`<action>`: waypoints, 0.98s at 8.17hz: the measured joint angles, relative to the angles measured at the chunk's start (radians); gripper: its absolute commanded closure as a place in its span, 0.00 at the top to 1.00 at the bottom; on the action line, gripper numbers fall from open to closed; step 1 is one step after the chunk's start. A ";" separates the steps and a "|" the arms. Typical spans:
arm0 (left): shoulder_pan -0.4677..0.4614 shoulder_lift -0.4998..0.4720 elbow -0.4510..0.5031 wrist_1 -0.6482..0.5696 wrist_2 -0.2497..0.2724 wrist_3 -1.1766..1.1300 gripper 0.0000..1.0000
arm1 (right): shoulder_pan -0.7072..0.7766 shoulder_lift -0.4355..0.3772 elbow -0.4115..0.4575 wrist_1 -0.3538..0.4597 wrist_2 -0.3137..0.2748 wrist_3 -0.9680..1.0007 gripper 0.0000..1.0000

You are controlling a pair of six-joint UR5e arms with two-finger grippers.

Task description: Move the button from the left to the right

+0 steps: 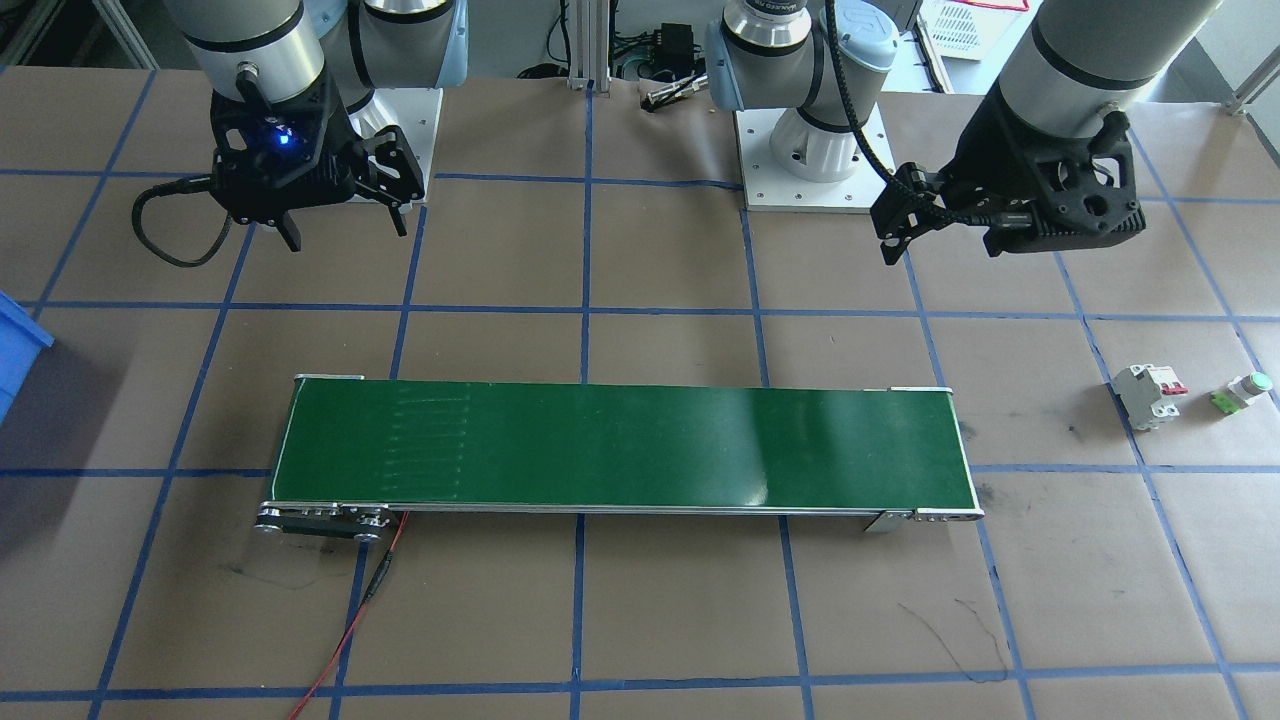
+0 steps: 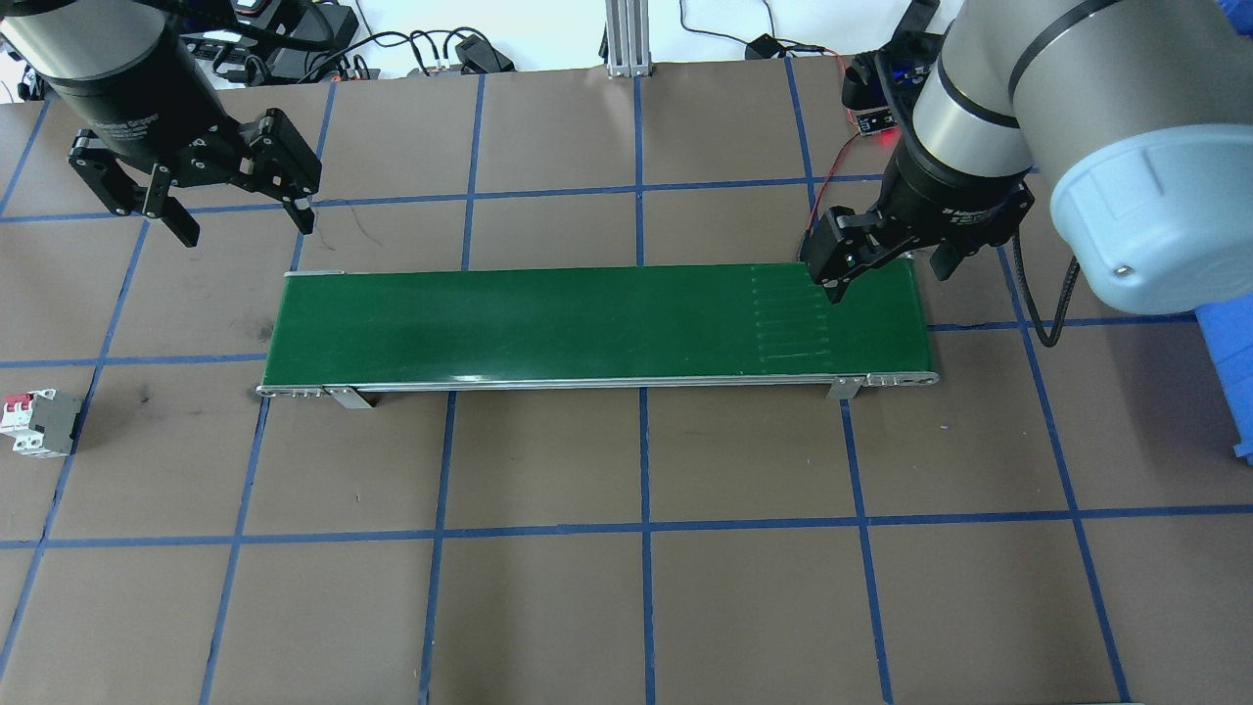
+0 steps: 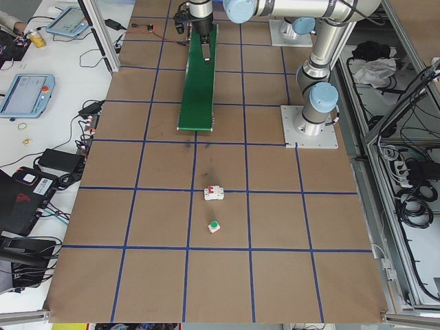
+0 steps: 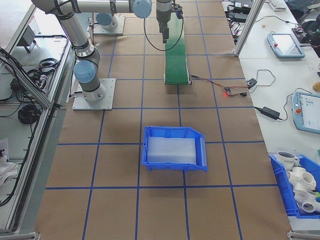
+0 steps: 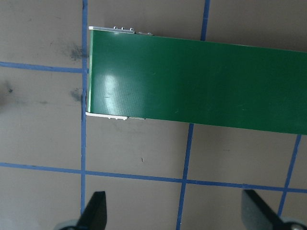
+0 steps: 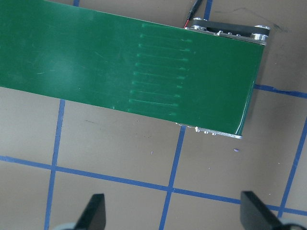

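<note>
Overhead exterior view: I see the brown worktop (image 2: pixel 626 587) with the green conveyor (image 2: pixel 587 323) lying across its middle. My left gripper (image 2: pixel 240 225) hangs at ten o'clock off the belt's end, fingers apart and empty; my right gripper (image 2: pixel 886 279) hangs over the other end, fingers apart too. In the front-facing view the button (image 1: pixel 1240 391) lies on the worktop at three o'clock, just beside the white breaker (image 1: pixel 1148 394).
</note>
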 measured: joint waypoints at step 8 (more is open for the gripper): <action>0.328 -0.046 0.005 0.065 0.125 0.110 1.00 | 0.000 0.001 0.000 0.000 0.000 0.000 1.00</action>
